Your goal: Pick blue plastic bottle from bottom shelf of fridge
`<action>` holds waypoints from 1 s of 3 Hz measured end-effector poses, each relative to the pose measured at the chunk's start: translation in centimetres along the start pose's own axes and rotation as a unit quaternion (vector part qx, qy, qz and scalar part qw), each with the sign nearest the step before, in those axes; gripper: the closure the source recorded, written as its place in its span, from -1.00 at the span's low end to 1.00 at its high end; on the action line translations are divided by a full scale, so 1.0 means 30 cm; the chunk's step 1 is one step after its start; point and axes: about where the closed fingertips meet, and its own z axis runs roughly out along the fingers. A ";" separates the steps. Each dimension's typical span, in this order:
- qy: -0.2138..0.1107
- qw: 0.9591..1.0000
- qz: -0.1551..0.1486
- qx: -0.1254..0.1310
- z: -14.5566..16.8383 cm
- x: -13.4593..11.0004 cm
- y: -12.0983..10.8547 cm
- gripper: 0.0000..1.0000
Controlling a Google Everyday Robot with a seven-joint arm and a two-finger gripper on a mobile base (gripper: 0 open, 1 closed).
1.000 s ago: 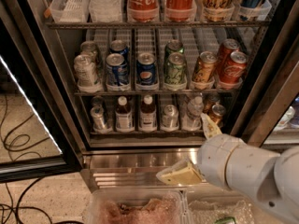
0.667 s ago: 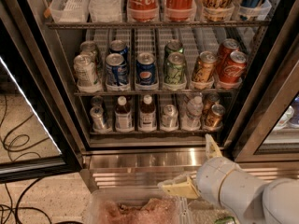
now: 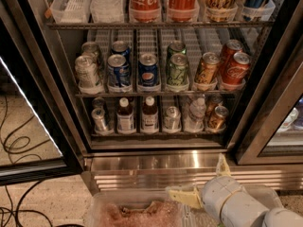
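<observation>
Change: pale two-finger gripper [image 3: 204, 179] now lower and further from the shelves than a second ago, down in front of the shiny steel base [image 3: 156, 163] instead of up beside the lowest row of drinks.
Gripper: at the bottom right of the view, on a white rounded arm [image 3: 236, 207]; yellowish fingers [image 3: 182, 196] spread wide, one pointing left, one pointing up; nothing between them.
Fridge: tall black-framed glass-door cooler [image 3: 52, 79], door open, wire shelves of cans and bottles.
Bottom shelf: lowest wire rack with clear lane trays [image 3: 156, 132], just above the steel base.
Blue plastic bottle: small white-capped bottle with dark contents and pale bluish-white label [image 3: 125, 117], upright on the bottom shelf, left of centre, well apart from the gripper.
Neighbours: similar brown bottle with white-and-dark label [image 3: 149, 116] just to its right; silver can [image 3: 100, 119] to its left; clear water bottle [image 3: 195, 115] and gold can [image 3: 218, 117] further right.
Shelf above: Pepsi cans [image 3: 147, 72], green cans [image 3: 177, 70], red Coca-Cola cans [image 3: 235, 69].
Floor: black cables [image 3: 19, 145] at left.
</observation>
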 end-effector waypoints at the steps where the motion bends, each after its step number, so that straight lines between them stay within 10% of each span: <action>1: -0.026 0.999 0.018 -0.012 0.018 0.000 0.038 -1.00; 3: -0.108 0.989 0.038 -0.091 0.166 -0.101 0.313 -1.00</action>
